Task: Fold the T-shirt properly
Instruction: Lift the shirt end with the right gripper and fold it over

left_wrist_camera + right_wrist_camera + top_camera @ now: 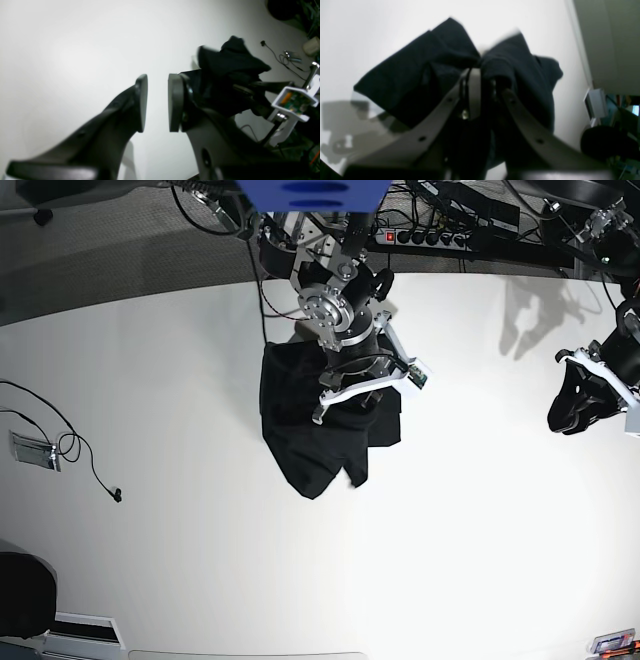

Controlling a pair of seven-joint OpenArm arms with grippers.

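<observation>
My right gripper (pixel 483 82) hangs over mid-table, clamped on the bunched T-shirt (pixel 320 430) (part lifted, the rest draped on the table (pixel 200 560)) — my left gripper (pixel 157 102) hovers well apart off to one side, fingers partly spread, holding nothing.

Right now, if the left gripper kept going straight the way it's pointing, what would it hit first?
Probably just the bare white table. The left gripper is open and empty, and nothing shows between or just beyond its fingertips. The black T-shirt, held by the right gripper, lies off to one side. Depth is hard to judge.
</observation>
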